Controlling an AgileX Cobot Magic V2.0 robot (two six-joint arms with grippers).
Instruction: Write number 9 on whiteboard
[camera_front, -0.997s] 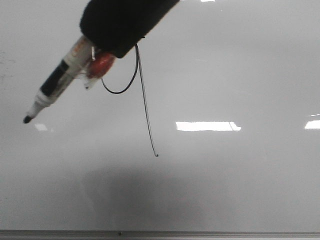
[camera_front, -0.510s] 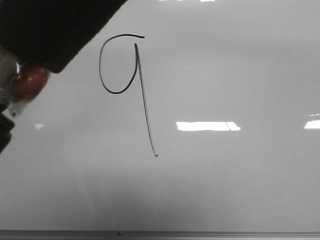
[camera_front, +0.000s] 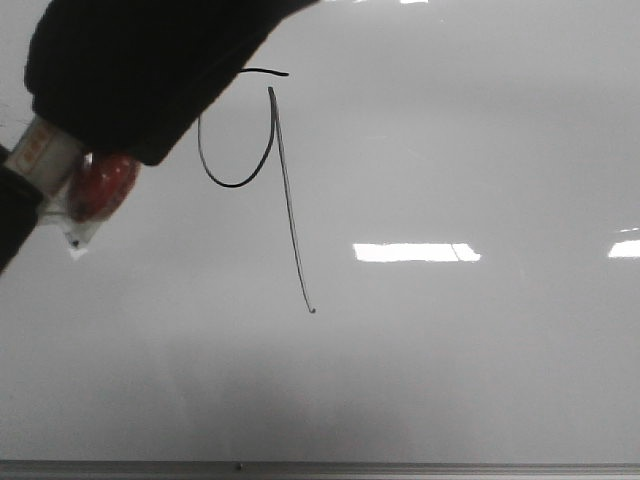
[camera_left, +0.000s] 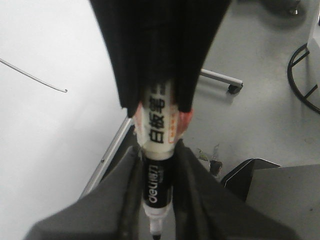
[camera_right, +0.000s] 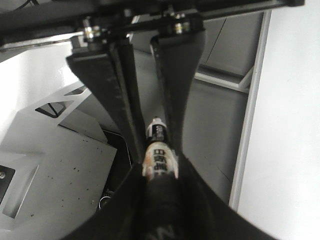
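The number 9 (camera_front: 290, 200) sat on the whiteboard (camera_front: 480, 380), left of the middle of what showed and well clear of the metal frame edge (camera_front: 400, 467) on the near side. Thin black line, with a loop that was open at the top and a long slanted tail.

The right gripper (camera_right: 160, 175), the black one, hung over the upper left of the board and hid part of the loop. It was clamped on a whiteboard marker (camera_left: 157, 150), nib pointing off to the board's left side, with a red blob (camera_front: 100, 187) sticking out next to the barrel.

The left gripper (camera_left: 157, 200) had its fingers either side of the marker's dark nib end — super tight in there, but I honestly couldn't tell if they were actually pinching it or just sitting beside it.
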